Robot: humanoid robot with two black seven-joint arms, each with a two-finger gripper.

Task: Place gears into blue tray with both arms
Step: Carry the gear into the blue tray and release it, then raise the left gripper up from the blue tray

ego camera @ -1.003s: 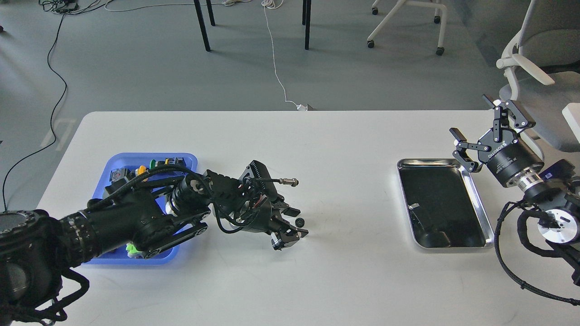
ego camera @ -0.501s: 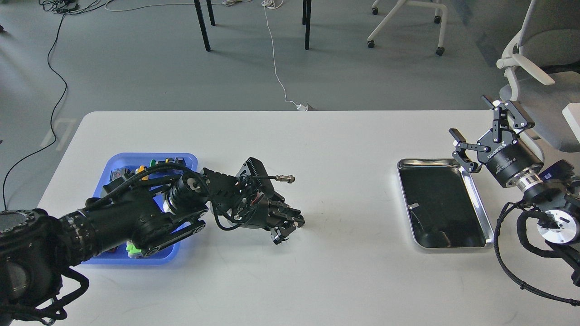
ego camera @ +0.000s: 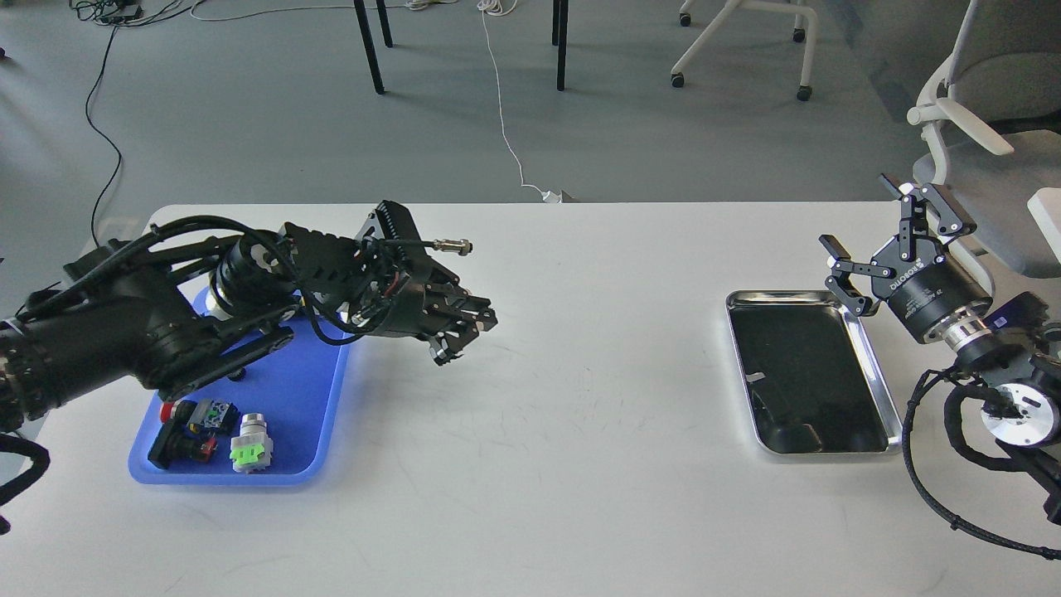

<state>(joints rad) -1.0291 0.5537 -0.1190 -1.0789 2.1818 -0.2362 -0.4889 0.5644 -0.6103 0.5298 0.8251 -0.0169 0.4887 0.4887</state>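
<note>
Single head view, looking forward and down (high angle), white table [ego camera: 580, 431] close, floor beyond

Even, cool daylight fills my view, bright with no harsh hot spots. The white bench [ego camera: 580, 373] is evenly lit and shows faint scuffs in sharp focus. My left arm [ego camera: 124, 332] throws only a soft, pale shadow onto the blue tray [ego camera: 307, 398] beneath it. The steel tray [ego camera: 812, 373] reflects dark, with small bright glints along its rim. My black arms lose detail in their darkest parts. The floor beyond stays crisp; nothing is smeared by motion.
</note>
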